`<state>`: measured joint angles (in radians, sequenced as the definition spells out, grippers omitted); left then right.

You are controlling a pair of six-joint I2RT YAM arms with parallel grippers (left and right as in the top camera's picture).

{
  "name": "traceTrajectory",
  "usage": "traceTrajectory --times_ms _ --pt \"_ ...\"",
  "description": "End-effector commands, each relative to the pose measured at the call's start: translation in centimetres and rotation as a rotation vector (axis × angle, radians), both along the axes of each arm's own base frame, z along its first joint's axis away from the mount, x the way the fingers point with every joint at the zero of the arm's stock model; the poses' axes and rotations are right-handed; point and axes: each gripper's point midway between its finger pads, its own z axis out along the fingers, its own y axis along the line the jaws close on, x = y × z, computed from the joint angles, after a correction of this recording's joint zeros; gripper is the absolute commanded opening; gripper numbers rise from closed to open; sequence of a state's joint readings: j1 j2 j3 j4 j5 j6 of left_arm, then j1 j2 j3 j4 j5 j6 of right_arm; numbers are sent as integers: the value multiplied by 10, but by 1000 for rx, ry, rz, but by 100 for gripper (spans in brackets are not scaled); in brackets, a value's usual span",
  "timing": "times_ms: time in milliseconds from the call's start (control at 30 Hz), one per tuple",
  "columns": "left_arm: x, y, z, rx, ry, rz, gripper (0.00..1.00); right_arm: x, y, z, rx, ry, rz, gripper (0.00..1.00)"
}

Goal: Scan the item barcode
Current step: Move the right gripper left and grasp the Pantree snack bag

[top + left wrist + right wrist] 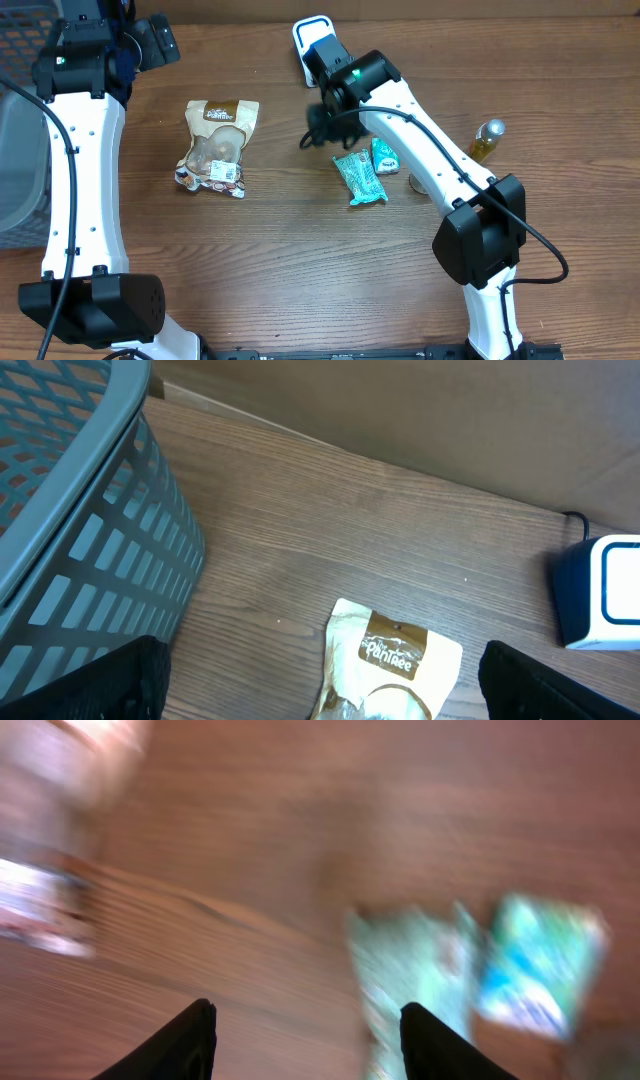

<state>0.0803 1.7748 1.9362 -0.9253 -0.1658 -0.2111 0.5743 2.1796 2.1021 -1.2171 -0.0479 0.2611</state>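
The teal packet (358, 176) lies flat a bit right of the tabletop's middle. It has a crinkly wrapper, with a smaller teal packet (385, 156) just beside it. The right gripper (318, 125) hangs close by, jaws spread, pinching nothing. The scanner (308, 38) sits at the far edge. The left gripper (155, 42) is wide open near the far-left corner.

Wood-grain table (280, 250), plain tan wall (400, 400) behind.

My right wrist view was smeared all over, teal packets (415, 982) mere streaks, snack bag (392, 655) cut by my left view's lower edge, scanner (600, 595) clipped at right, basket (100, 560) running off left.
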Motion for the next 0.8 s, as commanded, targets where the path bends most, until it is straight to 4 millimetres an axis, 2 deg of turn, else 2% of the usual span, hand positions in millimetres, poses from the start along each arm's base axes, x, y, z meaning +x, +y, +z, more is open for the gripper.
traceTrajectory --times_ms 0,167,267,367,633,767 --pt "1 4 2 -2 -9 21 100 -1 47 24 194 -34 85 56" --pt "1 4 2 -3 -9 20 99 17 94 35 324 -193 154 66" --pt "1 4 2 -3 -9 21 100 15 128 39 387 -279 214 70" --pt "1 4 2 -2 -9 21 100 12 151 38 414 -358 242 72" --pt "1 4 2 -2 -9 21 99 7 181 19 452 -504 253 74" --pt "1 4 2 -3 -9 21 100 4 191 0 470 -518 266 74"
